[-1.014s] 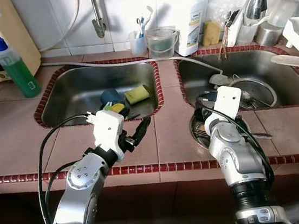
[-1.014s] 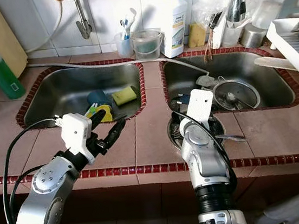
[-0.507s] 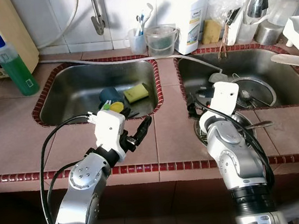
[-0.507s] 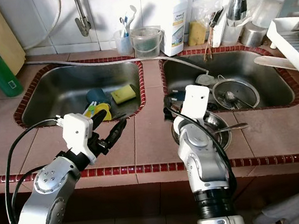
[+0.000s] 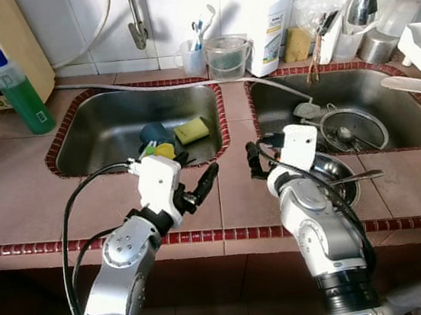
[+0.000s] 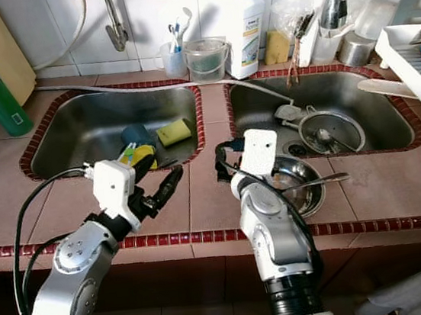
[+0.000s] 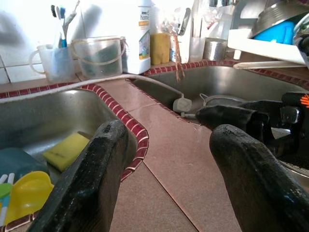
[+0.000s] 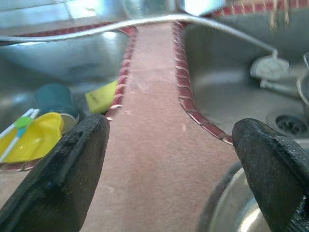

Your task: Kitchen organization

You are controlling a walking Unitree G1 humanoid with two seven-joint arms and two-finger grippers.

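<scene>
Both eye views look down from the head onto the tiled counter (image 5: 238, 192) and its two sinks. Each wrist view looks low and close along its own fingers (image 7: 91, 183) across the strip between sinks, a strip all views share.

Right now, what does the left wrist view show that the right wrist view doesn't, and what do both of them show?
Left wrist alone: the white detergent bottle, the clear plastic bucket, the toothbrush cup and the right gripper across the divider. Right wrist alone: the right sink's drain. Both: the steel bowl rim, the yellow sponge, the yellow cup in the left sink, and the tiled divider.
</scene>
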